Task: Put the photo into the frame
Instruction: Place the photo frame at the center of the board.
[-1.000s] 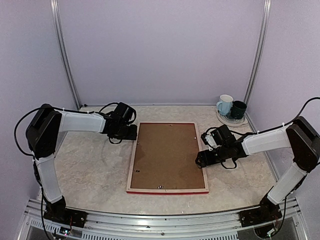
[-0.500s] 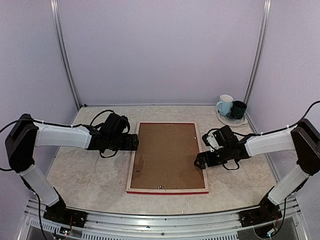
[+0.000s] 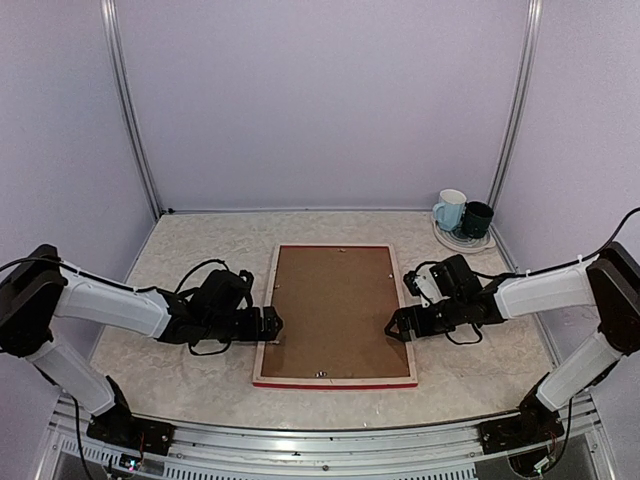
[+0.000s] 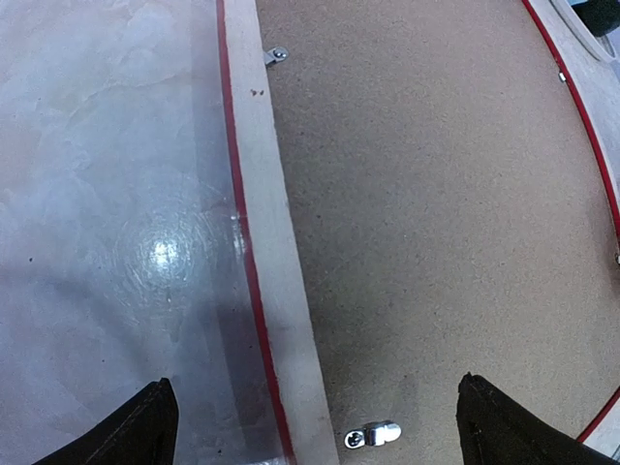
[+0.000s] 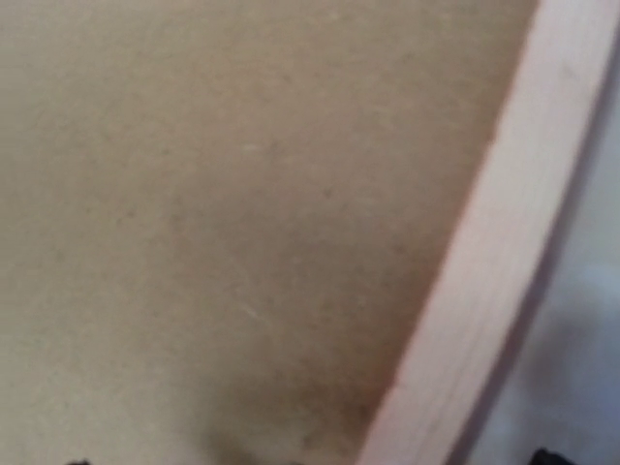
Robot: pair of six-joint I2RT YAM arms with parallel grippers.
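Observation:
The frame (image 3: 265,338) lies face down mid-table, pale wood rim up, with a thin red edge showing. A brown backing board (image 3: 335,310) fills it. The photo is hidden. My left gripper (image 3: 270,324) hangs low over the frame's left rail near the front, open. In the left wrist view its fingertips (image 4: 136,431) straddle the rail (image 4: 276,291) and the board (image 4: 436,213), with a metal clip (image 4: 373,435) between them. My right gripper (image 3: 395,327) is open at the right rail. The right wrist view is blurred and shows the board (image 5: 242,194) and the rail (image 5: 494,291) up close.
A pale mug (image 3: 450,210) and a dark green mug (image 3: 477,219) stand on a plate (image 3: 462,241) at the back right corner. A second clip (image 4: 276,55) sits farther up the left rail. Purple walls close in three sides.
The left arm has slid along the frame's left rail from the far corner toward the front, and its jaws have opened wide. The right gripper has opened and edged slightly nearer.

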